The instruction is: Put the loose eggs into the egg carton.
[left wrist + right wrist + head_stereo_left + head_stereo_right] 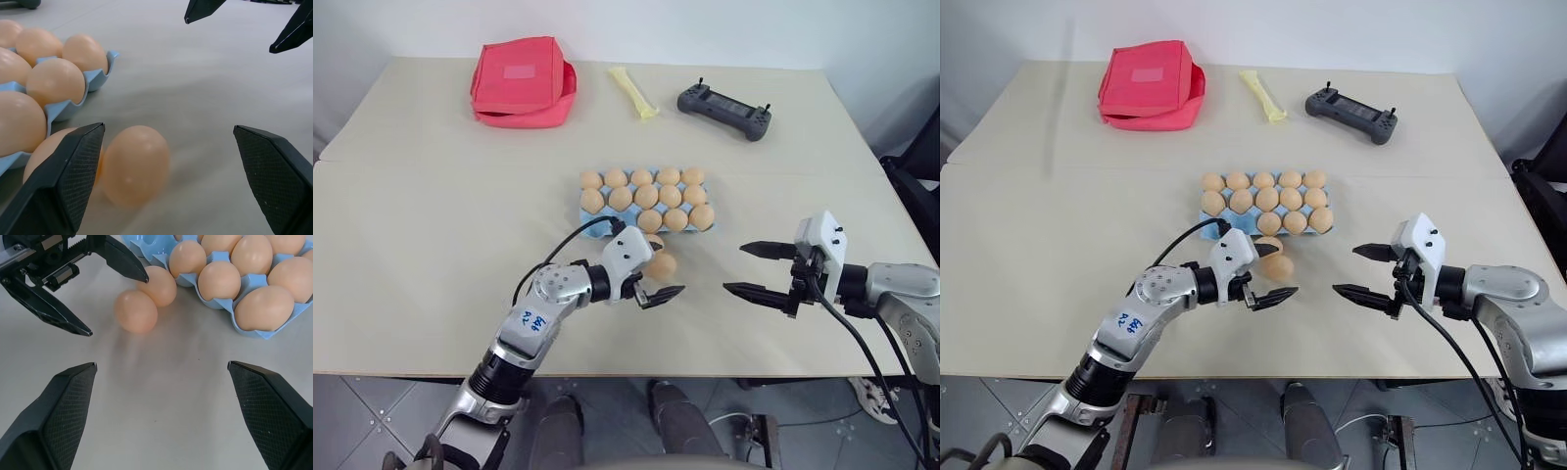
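Beside two loose eggs (663,264) — left gripper (651,272), jaws apart (right gripper (750,269) likewise), angled downward

The eggs (663,265) were tan-orange, both the loose ones and those in the light blue carton (590,214). Beyond the carton lay a red pouch (522,82) with a paler pink patch, a pale yellow object (634,93) and a dark grey controller (724,111). The table (431,225) was beige. Both grippers had black fingers (58,401) with cross-hatched pads.
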### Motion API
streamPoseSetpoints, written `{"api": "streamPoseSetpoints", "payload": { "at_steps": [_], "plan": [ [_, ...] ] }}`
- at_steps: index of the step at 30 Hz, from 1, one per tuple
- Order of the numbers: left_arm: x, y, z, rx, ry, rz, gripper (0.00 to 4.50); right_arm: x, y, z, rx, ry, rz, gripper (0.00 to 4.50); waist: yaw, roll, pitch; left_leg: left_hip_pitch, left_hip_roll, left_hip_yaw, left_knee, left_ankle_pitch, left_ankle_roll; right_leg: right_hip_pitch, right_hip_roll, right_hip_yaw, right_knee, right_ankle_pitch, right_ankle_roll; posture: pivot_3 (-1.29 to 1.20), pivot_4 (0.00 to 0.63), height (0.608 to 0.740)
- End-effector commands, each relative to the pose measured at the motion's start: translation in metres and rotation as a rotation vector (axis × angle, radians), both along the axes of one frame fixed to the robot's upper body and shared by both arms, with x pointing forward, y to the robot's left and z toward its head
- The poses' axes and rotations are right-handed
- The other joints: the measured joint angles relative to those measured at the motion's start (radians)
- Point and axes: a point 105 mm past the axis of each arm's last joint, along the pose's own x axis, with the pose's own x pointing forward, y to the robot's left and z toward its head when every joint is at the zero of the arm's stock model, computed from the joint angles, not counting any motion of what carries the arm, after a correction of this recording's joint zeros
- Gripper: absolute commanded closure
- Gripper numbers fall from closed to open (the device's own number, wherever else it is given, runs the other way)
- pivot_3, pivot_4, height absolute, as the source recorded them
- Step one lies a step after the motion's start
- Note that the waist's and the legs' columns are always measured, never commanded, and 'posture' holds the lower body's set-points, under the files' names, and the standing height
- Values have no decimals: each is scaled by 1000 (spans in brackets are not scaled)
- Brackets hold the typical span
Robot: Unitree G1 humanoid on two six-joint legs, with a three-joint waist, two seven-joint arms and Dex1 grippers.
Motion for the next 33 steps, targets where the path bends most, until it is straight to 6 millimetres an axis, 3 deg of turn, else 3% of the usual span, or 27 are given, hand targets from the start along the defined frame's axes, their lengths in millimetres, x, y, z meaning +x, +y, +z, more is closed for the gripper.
{"api": "streamPoseSetpoints", "payload": {
  "at_steps": [1,33],
  "plan": [
    [2,-6,5,-2,-28,-8,10,-1,0,14,-19,-59,7,0,1,0,0,0,0,0,0,0,0,0,0,0,0,0,0,0,150,740],
    [6,-32,-11,60,31,-76,10,-3,4,14,-17,-55,-4,0,2,0,0,0,0,0,0,0,0,0,0,0,0,0,0,0,150,740]
  ]
}}
